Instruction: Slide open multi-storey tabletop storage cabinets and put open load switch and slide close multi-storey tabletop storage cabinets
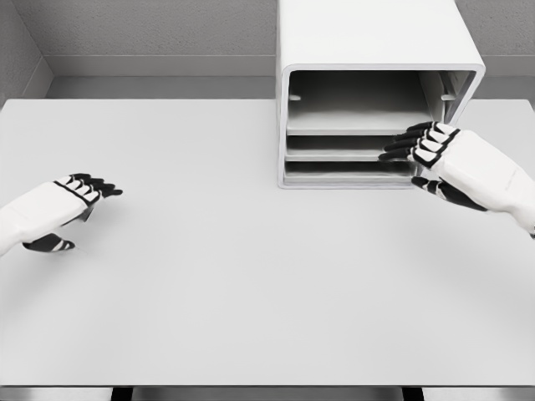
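Right now the right hand [422, 149] reaches in from the right side and sits at the front right edge of the storage cabinet [376, 50], its black-tipped fingers [401, 144] stretched out flat and close together toward the cabinet's open face, gripping nothing that can be seen; whether they touch a shelf edge is unclear. The cabinet is a white box standing at the far side of the table [251, 292], with stacked drawer trays [347, 154] visible inside its opening. Well to the left of the cabinet, the left hand [71, 200] hovers low above the table, fingers loosely extended and holding nothing.
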`<state>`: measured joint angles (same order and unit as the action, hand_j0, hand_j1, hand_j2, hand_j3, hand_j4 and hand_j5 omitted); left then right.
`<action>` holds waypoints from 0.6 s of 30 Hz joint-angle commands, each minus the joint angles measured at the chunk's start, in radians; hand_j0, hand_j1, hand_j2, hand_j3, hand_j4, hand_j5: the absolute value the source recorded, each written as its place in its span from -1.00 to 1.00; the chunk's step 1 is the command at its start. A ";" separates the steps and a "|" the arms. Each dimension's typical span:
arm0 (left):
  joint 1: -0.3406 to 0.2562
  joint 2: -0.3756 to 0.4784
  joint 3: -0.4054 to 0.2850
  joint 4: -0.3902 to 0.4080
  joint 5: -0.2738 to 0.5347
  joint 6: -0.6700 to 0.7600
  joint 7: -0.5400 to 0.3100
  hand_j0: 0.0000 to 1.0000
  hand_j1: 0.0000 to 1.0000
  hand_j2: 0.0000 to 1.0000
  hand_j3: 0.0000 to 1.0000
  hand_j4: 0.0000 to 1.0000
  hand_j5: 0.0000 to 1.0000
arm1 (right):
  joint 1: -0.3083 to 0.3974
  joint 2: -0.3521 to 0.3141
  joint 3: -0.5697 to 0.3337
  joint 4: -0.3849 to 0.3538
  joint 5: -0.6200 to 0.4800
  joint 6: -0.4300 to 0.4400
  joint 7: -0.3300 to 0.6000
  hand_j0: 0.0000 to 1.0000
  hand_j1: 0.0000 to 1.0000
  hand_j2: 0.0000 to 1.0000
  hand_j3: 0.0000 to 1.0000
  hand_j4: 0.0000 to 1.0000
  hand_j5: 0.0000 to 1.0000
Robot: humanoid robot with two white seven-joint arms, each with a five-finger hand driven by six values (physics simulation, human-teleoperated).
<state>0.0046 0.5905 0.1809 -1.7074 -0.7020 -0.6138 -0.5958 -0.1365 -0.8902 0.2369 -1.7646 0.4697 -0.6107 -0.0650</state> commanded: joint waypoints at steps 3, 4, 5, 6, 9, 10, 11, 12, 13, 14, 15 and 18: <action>-0.005 0.000 0.022 -0.067 0.012 0.003 -0.012 1.00 1.00 1.00 1.00 1.00 1.00 | -0.008 0.051 0.021 0.004 -0.002 0.000 0.002 0.54 0.54 0.54 0.54 0.54 0.54; -0.009 0.000 0.034 -0.067 0.009 0.003 -0.013 1.00 1.00 1.00 1.00 1.00 1.00 | -0.025 0.057 0.031 0.008 -0.002 0.000 0.002 0.54 0.54 0.54 0.54 0.54 0.54; -0.012 0.000 0.035 -0.061 0.004 0.003 -0.013 1.00 1.00 1.00 1.00 1.00 1.00 | -0.034 0.057 0.044 0.007 -0.003 0.000 0.002 0.54 0.54 0.54 0.54 0.54 0.54; -0.031 0.000 0.035 -0.051 0.001 0.003 -0.015 1.00 1.00 1.00 1.00 1.00 1.00 | -0.043 0.066 0.055 0.007 -0.003 0.000 0.002 0.54 0.54 0.54 0.54 0.54 0.54; -0.057 0.000 0.028 0.049 -0.016 0.003 -0.015 1.00 1.00 1.00 1.00 1.00 1.00 | -0.054 0.082 0.065 0.008 -0.005 0.000 0.002 0.54 0.54 0.54 0.54 0.54 0.54; -0.058 0.000 0.026 0.069 -0.034 0.003 -0.015 1.00 1.00 1.00 1.00 1.00 1.00 | -0.072 0.085 0.070 0.010 -0.005 0.000 0.002 0.54 0.54 0.54 0.54 0.54 0.54; -0.057 -0.001 0.020 0.075 -0.053 0.003 -0.015 1.00 1.00 1.00 1.00 1.00 1.00 | -0.087 0.086 0.085 0.028 -0.006 0.000 0.002 0.54 0.54 0.54 0.54 0.54 0.54; -0.057 -0.001 0.019 0.089 -0.074 0.003 -0.015 1.00 1.00 1.00 1.00 1.00 1.00 | -0.107 0.086 0.097 0.043 -0.006 0.000 0.002 0.54 0.54 0.54 0.54 0.54 0.54; -0.058 0.000 0.012 0.103 -0.082 0.003 -0.015 1.00 1.00 1.00 1.00 1.00 1.00 | -0.123 0.100 0.107 0.065 -0.006 0.000 0.002 0.54 0.54 0.54 0.54 0.54 0.54; -0.058 0.000 0.011 0.106 -0.083 0.003 -0.015 1.00 1.00 1.00 1.00 1.00 1.00 | -0.137 0.108 0.110 0.088 -0.006 0.000 0.002 0.54 0.54 0.54 0.54 0.54 0.54; -0.061 0.000 0.011 0.118 -0.085 0.003 -0.015 1.00 1.00 1.00 1.00 1.00 1.00 | -0.144 0.116 0.119 0.100 -0.006 0.000 0.002 0.54 0.54 0.54 0.54 0.54 0.54; -0.132 -0.011 -0.004 0.175 -0.126 0.003 -0.015 1.00 1.00 1.00 1.00 1.00 1.00 | -0.196 0.140 0.163 0.155 -0.006 0.000 0.002 0.54 0.54 0.54 0.54 0.54 0.54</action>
<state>-0.1365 0.5838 0.1850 -1.5663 -0.8108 -0.6130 -0.6111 -0.3375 -0.7664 0.3759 -1.6452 0.4691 -0.6107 -0.0624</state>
